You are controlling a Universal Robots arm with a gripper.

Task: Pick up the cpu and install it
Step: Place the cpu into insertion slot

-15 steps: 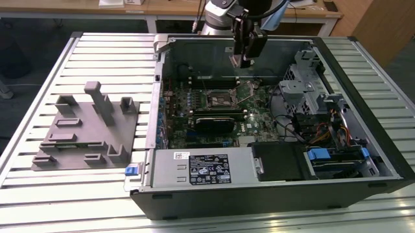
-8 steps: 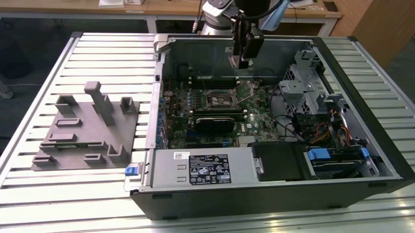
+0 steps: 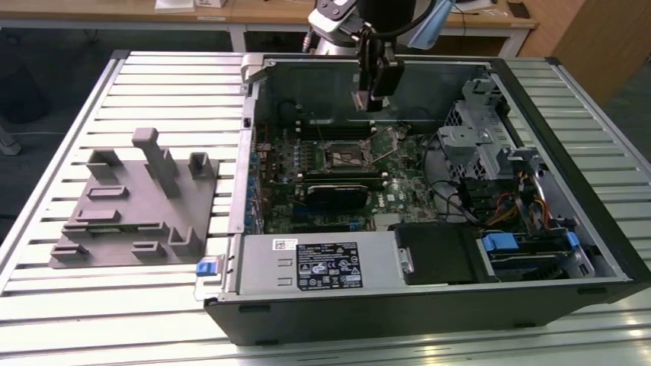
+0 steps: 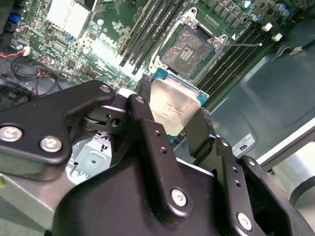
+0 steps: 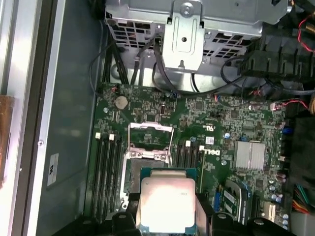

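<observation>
While the gripper [image 3: 373, 103] pinches the cpu [image 5: 167, 204] by its edges above the board [image 5: 221, 123], you want it level, squared to the open socket [image 4: 192, 46] below, never dragged across.

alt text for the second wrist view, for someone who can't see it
The black pincer grips the silvery square cpu by its edges above a green motherboard. Just beyond the chip lies the open socket, flanked by memory slots.
</observation>
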